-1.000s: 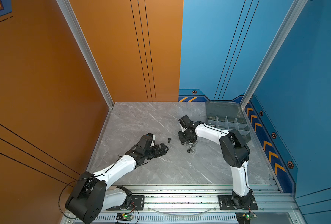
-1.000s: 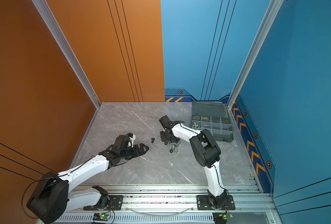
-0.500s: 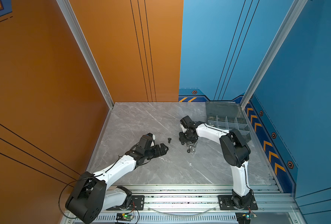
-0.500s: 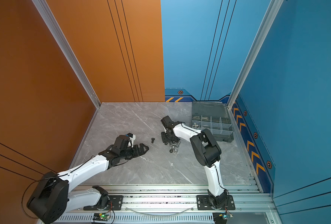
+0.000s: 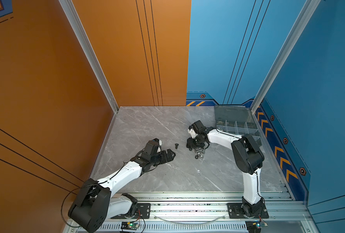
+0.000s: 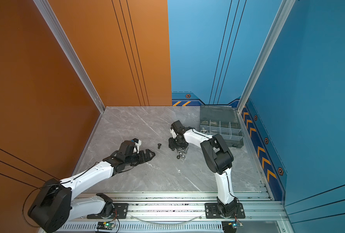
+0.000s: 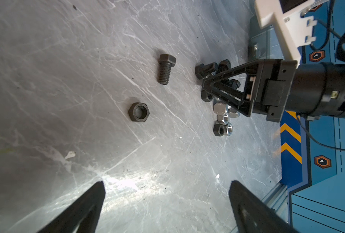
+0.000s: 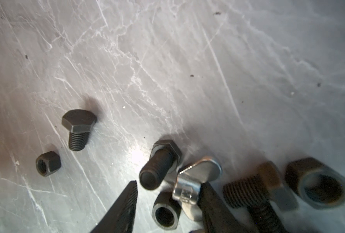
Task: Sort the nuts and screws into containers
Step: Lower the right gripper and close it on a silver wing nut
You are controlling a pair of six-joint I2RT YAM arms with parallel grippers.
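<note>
Top views both showing scratched grey marbled table sitting inside booth: orange wall on left, blue wall on right, aluminium rail running along front. Box lying open at far right corner. Left hand hovering low, fingers spreading wide, gripping nothing. Right hand pointing down into pile of screws and nuts mid-table, fingers standing apart, black nut and wing nut lying between them. Lone screw lying between hands.

Right wrist view — at least three black bolts, three black nuts, one wing nut
</note>
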